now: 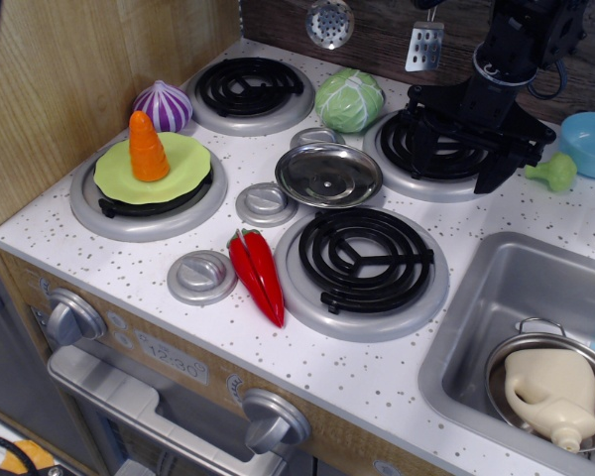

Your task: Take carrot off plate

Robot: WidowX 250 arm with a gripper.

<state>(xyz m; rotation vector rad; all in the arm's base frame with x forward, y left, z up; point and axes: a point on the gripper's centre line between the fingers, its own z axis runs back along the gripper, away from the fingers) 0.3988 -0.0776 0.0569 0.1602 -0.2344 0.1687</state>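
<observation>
The orange ridged carrot (pixel 147 148) stands upright, tip up, on the lime-green plate (pixel 178 171). The plate lies on the front-left stove burner. My gripper (pixel 461 164) is black and hangs over the back-right burner, far to the right of the carrot and plate. Its fingers point down and stand apart with nothing between them.
A purple onion (pixel 163 104) sits just behind the plate. A silver metal dish (pixel 328 174) is mid-stove, red chili peppers (pixel 257 275) in front, a green cabbage (pixel 349 99) behind. A wooden wall (pixel 69 89) rises at left. A sink (pixel 486 327) at right holds a pot.
</observation>
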